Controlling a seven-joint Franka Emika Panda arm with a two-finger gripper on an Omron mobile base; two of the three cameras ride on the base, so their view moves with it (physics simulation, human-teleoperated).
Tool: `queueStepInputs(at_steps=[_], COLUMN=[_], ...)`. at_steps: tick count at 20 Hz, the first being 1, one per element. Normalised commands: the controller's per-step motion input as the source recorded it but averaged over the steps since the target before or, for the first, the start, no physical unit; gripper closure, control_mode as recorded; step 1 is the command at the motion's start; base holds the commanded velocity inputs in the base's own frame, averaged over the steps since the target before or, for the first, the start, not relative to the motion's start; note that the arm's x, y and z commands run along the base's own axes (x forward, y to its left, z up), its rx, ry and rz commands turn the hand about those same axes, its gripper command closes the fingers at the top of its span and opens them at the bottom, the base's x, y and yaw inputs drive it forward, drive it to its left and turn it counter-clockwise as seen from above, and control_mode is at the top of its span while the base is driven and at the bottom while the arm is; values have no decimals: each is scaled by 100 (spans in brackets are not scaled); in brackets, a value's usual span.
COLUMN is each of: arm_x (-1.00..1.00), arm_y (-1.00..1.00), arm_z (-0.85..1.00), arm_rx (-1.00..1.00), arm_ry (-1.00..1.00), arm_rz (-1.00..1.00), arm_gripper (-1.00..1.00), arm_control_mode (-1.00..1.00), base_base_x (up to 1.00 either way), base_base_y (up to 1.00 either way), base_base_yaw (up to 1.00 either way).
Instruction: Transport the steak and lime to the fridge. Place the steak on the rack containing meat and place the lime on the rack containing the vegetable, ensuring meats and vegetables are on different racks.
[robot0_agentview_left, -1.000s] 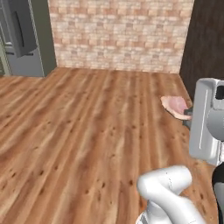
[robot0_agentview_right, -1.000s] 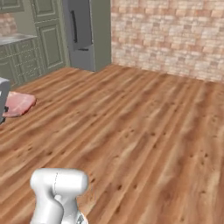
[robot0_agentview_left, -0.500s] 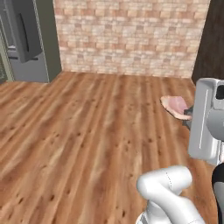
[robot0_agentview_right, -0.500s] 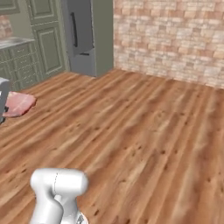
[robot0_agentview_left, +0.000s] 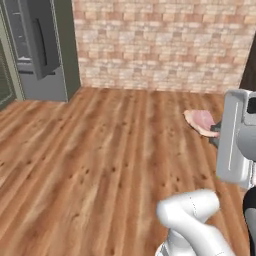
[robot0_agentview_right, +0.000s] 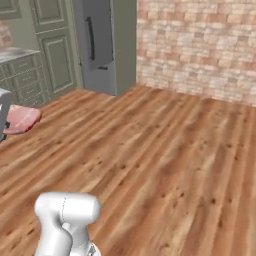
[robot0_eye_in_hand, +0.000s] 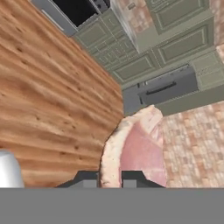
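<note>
Item one: flat pink raw steak slab (robot0_eye_in_hand: 140, 151), pale irregular edge, lower centre of the hand view, held off the wooden plank floor (robot0_agentview_left: 100, 165). I read my end effector (robot0_eye_in_hand: 110, 178) as clenched on its near edge, dark tips either side.

Item two: tall grey fridge (robot0_agentview_left: 42, 50), upper left of the left base view, door apparently shut, well apart from me.

Step in hand: carrying the steak across. Next, I judge, reach the fridge, get it opened, find the meat rack.
</note>
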Motion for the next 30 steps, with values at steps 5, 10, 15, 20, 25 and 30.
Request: queueStepInputs(at_steps=[5,10,15,20,25,30], arm_x=[0,0,0,0,0,0], arm_y=[0,0,0,0,0,0], arm_z=[0,0,0,0,0,0], arm_rx=[0,0,0,0,0,0], arm_ry=[0,0,0,0,0,0], arm_rz=[0,0,0,0,0,0], arm_gripper=[100,100,100,100,100,100], arm_control_mode=[100,100,100,100,100,100], base_base_x=[100,100,100,100,100,100], base_base_y=[98,100,100,100,100,100], base_base_yaw=[-12,-24,-36,-39,-25,-18])
